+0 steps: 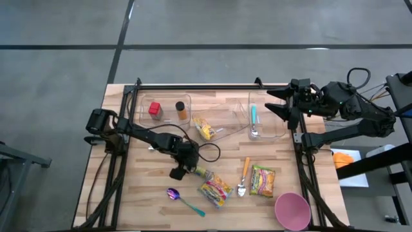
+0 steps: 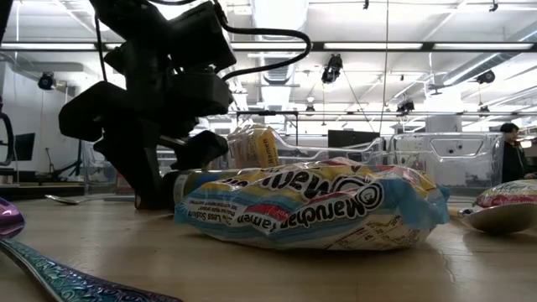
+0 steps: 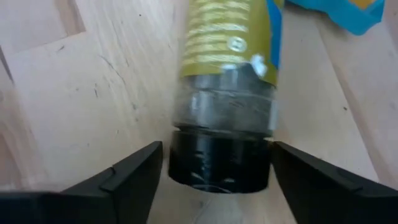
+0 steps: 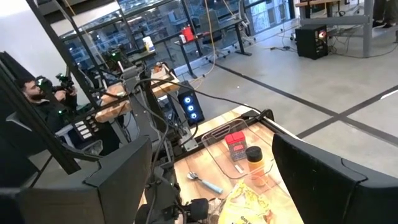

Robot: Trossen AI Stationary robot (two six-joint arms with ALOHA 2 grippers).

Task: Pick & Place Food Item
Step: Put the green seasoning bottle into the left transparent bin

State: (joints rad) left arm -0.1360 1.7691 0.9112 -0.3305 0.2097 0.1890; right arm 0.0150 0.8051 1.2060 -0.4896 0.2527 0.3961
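**Left gripper open around a bottle lying on the tabletop**

The left gripper point(image 1: 183, 169) is seen low near the middle of the tabletop point(image 1: 129, 200), its fingers point(image 3: 130, 174) spread apart on either side of a small bottle point(image 3: 227, 93). The bottle lies on its side on the wood, its black cap point(image 3: 219, 163) between the fingers and its yellow label pointing away; neither finger is seen pressing on it. Just beyond the bottle, toward the near edge, a ramen packet point(image 1: 215, 191) lies flat, and a second packet point(image 1: 262, 180) is found farther to the right. A metal spoon point(image 1: 243, 178) lies between the two packets, a purple spoon point(image 1: 183, 198) rests near the near edge, and a pink cup point(image 1: 293, 210) stands at the near right corner. Three clear bins point(image 1: 164, 109) are placed along the far edge. The right gripper point(image 1: 278, 103) is held open above the far right corner, empty.
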